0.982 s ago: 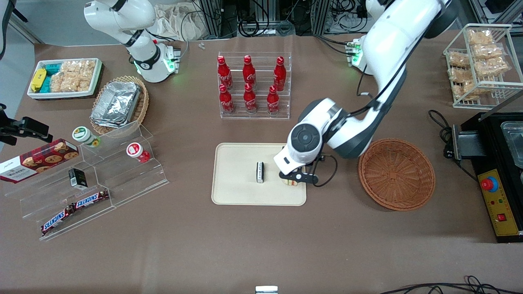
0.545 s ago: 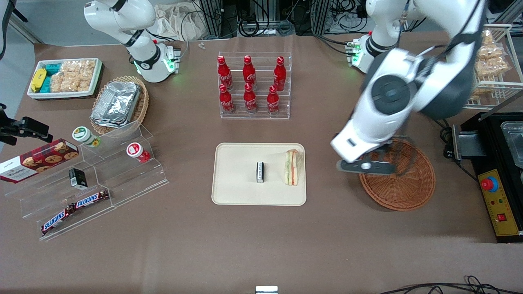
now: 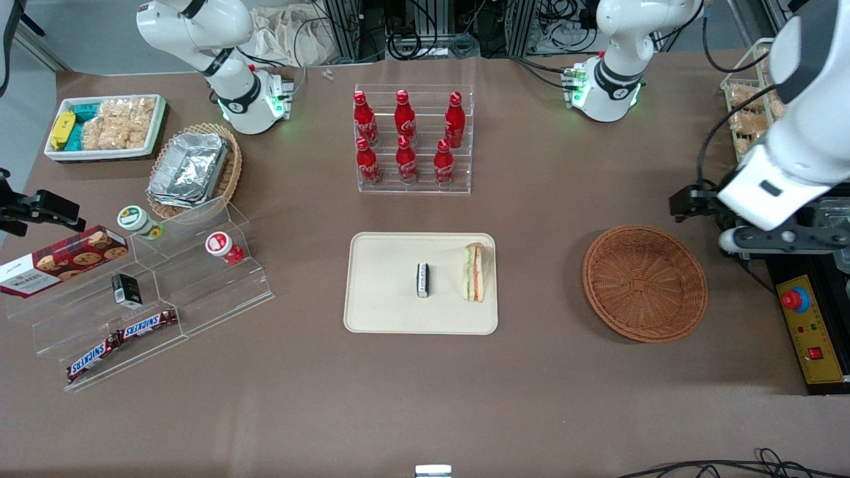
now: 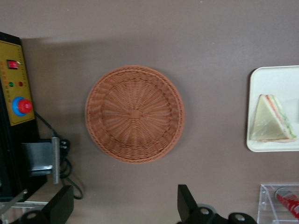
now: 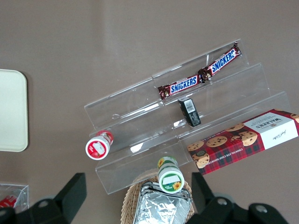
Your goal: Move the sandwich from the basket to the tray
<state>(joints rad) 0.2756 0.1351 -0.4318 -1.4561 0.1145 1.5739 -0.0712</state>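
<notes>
The sandwich [image 3: 475, 272] lies flat on the tray [image 3: 385, 312], close against the tray's short edge that faces the basket [image 3: 644, 283], its striped filling side turned toward the tray's middle. A small dark block [image 3: 422, 279] stands near the tray's centre, apart from the sandwich. The tray sits about mid-surface, and the basket rests on the surface [image 3: 425, 398] well apart from it, toward my working end, with nothing in it. My gripper [image 4: 125, 205] hangs high above the surface, near the basket, on the side where the arms are mounted, with the black control box [image 3: 813, 332] at the surface's edge off to one side; my fingers [image 4: 186, 202] are spread wide with nothing between them, and through the wrist camera I look straight down on the basket [image 4: 134, 114], with the sandwich [image 4: 271, 119] and a corner of the tray [image 4: 254, 144] to one side. Farther from the front camera than the tray, a clear rack of red bottles [image 3: 405, 136] stands near the surface's edge where the arms are mounted. A wire rack of snack bags [image 3: 750, 113] occupies the corner at my end.
</notes>
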